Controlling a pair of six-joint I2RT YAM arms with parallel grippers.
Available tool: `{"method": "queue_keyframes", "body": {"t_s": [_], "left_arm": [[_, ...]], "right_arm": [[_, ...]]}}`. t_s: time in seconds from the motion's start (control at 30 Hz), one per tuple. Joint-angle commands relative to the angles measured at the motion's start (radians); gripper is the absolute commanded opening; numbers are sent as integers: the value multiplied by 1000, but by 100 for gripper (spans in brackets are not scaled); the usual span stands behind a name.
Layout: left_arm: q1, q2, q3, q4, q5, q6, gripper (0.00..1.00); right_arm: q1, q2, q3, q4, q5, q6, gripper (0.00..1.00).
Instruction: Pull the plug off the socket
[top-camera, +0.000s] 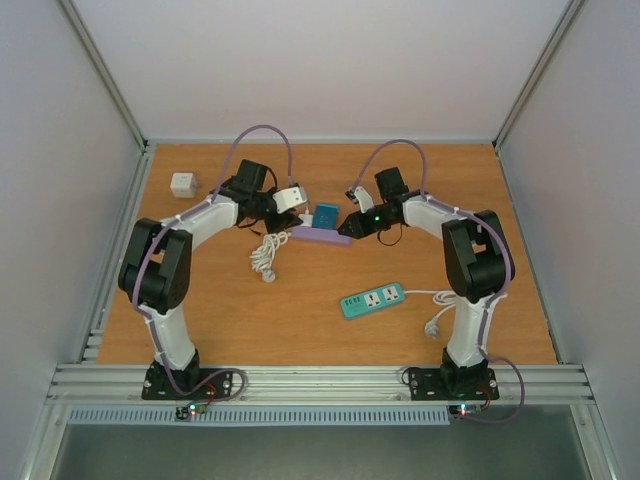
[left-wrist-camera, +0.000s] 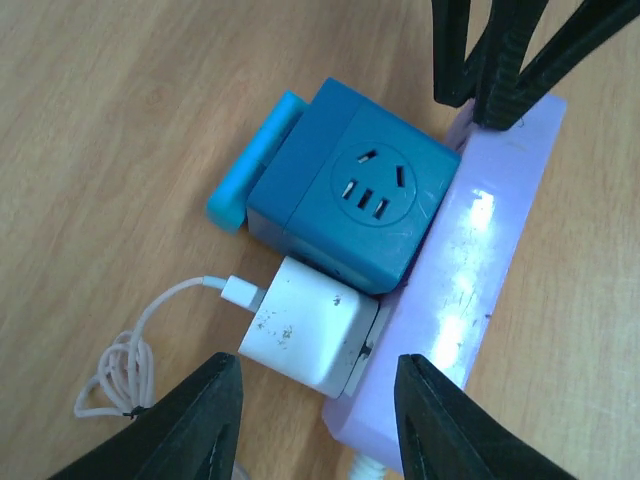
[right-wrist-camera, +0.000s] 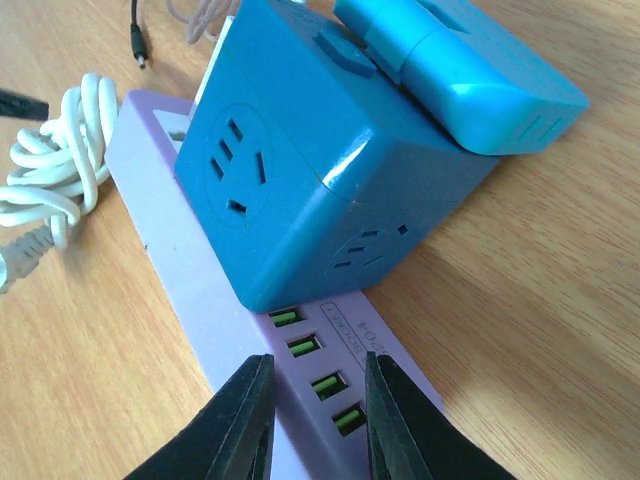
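Note:
A white charger plug (left-wrist-camera: 305, 325) with a thin white cable (left-wrist-camera: 140, 330) sits in the near end of a purple power strip (left-wrist-camera: 480, 250), with a thin gap showing at its base. A blue cube socket (left-wrist-camera: 350, 195) with a light blue adapter (left-wrist-camera: 255, 160) sits beside it on the same strip. My left gripper (left-wrist-camera: 318, 420) is open, with its fingers either side of the white plug and not touching it. My right gripper (right-wrist-camera: 315, 420) has its tips at the end of the strip (right-wrist-camera: 200, 270) by the green USB ports. It is closed round the strip.
A teal power strip (top-camera: 372, 299) with a white cord and plug (top-camera: 433, 327) lies at the front right. A coiled white cable (top-camera: 264, 255) lies left of the purple strip (top-camera: 320, 236). A small white cube (top-camera: 183, 184) sits at the back left.

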Motion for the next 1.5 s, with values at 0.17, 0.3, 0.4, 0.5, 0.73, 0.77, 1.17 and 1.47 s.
{"method": "queue_keyframes", "body": {"t_s": [0.17,0.3,0.4,0.5,0.73,0.77,1.17,1.47], "left_arm": [[0,63,54,-78,28,158,46],[-4,81,56,-81,18,172,45],[-7,87,51,-93,19,182,44],[-16,77,24,-111,12,213,41],[-36,4,-109,-81,2,255,34],[-37,1,-119,-83,1,257,34],[-61,-69,-237,-47,-17,280,33],[-67,-118,-309,4,-24,257,34]], "right_arm": [[40,-57,-104,28,86,-122,27],[50,-73,-139,52,96,-141,26],[53,-82,-158,64,103,-154,26],[55,-91,-177,75,109,-168,26],[71,-142,-251,126,126,-220,25],[77,-149,-262,131,130,-231,25],[118,-209,-359,169,171,-321,24],[117,-252,-381,178,157,-304,25]]}}
